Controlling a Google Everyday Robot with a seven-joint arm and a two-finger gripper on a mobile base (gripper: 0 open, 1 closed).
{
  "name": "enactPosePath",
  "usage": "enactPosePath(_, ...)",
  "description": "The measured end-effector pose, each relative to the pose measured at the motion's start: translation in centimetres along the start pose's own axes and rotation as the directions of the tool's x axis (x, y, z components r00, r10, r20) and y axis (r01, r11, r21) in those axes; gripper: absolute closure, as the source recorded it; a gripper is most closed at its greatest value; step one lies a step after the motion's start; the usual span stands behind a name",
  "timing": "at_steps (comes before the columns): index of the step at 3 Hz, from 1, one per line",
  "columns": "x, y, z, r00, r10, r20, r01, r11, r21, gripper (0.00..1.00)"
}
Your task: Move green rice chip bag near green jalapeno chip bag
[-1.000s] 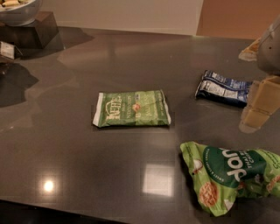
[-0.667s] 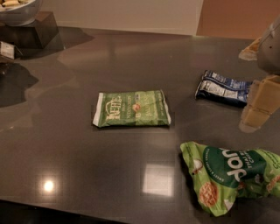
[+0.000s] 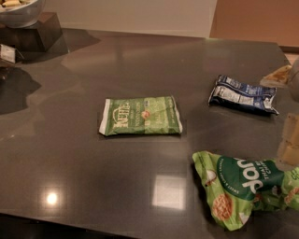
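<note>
The green rice chip bag (image 3: 245, 189), puffy and lime-green with a dark circle and white letters, lies at the table's front right, partly cut off by the right edge of the view. The green jalapeno chip bag (image 3: 141, 115), flat with white end strips, lies in the middle of the table, well to the left of the rice bag. My gripper (image 3: 290, 140) shows as cream-coloured parts at the right edge, just above the rice bag's right end and not touching it.
A dark blue chip bag (image 3: 243, 94) lies at the back right, close to the gripper. A bowl (image 3: 21, 10) on a dark block stands at the back left corner. The dark table's (image 3: 70, 177) front edge runs along the bottom left.
The gripper has shifted to the right and lower, toward the view's edge. The bags have not moved.
</note>
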State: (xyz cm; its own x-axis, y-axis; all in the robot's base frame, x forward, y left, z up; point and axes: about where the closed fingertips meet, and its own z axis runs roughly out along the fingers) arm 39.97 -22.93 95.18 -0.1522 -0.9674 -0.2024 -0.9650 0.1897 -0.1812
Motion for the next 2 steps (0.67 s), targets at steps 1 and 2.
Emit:
enactPosePath(1,1.6,2.3,1.8,0.998,-0.063,-0.002,0.063,0.9959,-0.066,0.0)
enactPosePath(2,3.2,4.0,3.8,0.994,-0.106,0.006,0.105,0.9856,-0.132,0.0)
